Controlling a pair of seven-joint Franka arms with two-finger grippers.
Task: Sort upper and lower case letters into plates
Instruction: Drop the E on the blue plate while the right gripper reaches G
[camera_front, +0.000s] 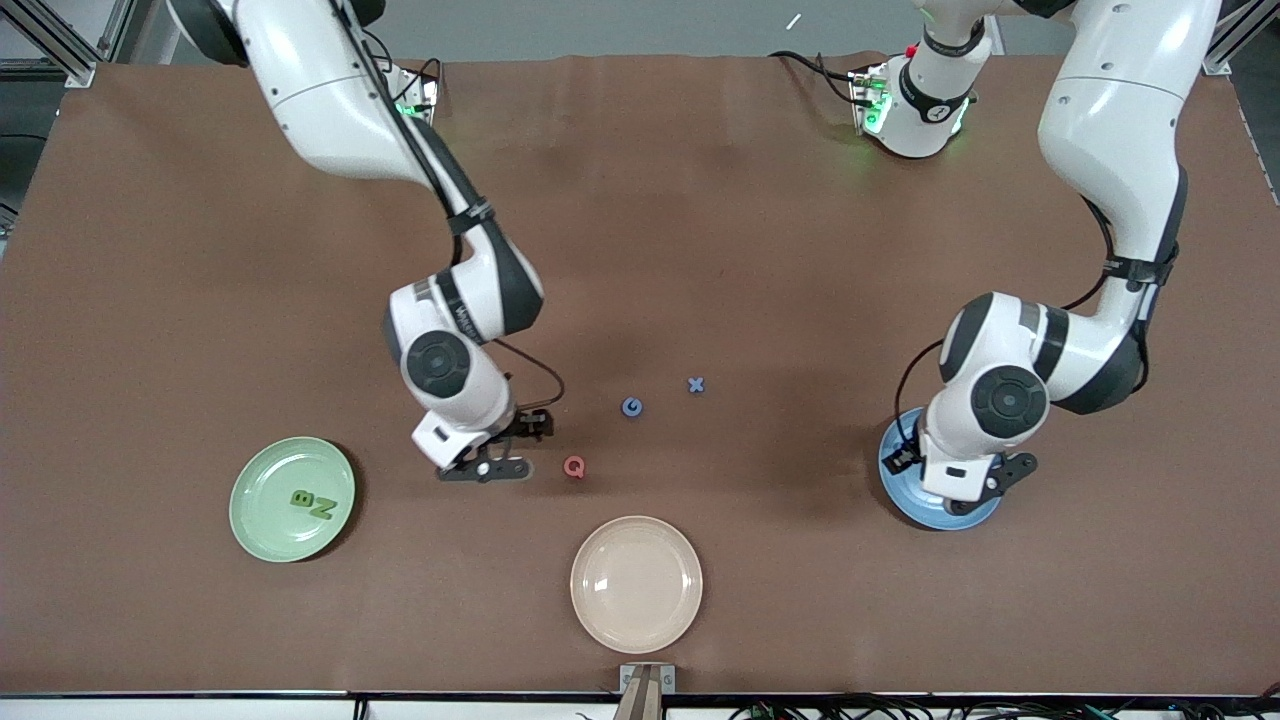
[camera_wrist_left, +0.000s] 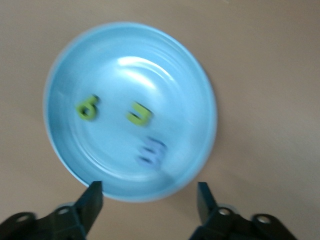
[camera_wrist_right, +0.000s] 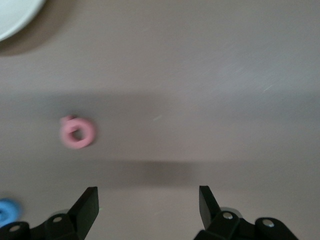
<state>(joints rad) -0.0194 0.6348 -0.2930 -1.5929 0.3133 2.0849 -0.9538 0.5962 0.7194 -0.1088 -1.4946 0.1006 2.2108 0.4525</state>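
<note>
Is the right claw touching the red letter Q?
Apart. In the right wrist view, bare table separates the open right claw from the red letter Q.

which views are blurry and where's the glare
Left wrist view: blue plate and its letters smeared, with a bright glare patch on the plate. Right wrist view: pink letter soft and streaked. Front view: sharp, with a faint sheen on the beige plate.

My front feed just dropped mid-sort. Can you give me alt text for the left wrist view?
The left claw hangs open and empty over a round glossy blue plate on the brown table. Three small letters lie in the plate: two yellow-green ones and a blurred blue-purple one, which sits closest to the claw.
</note>
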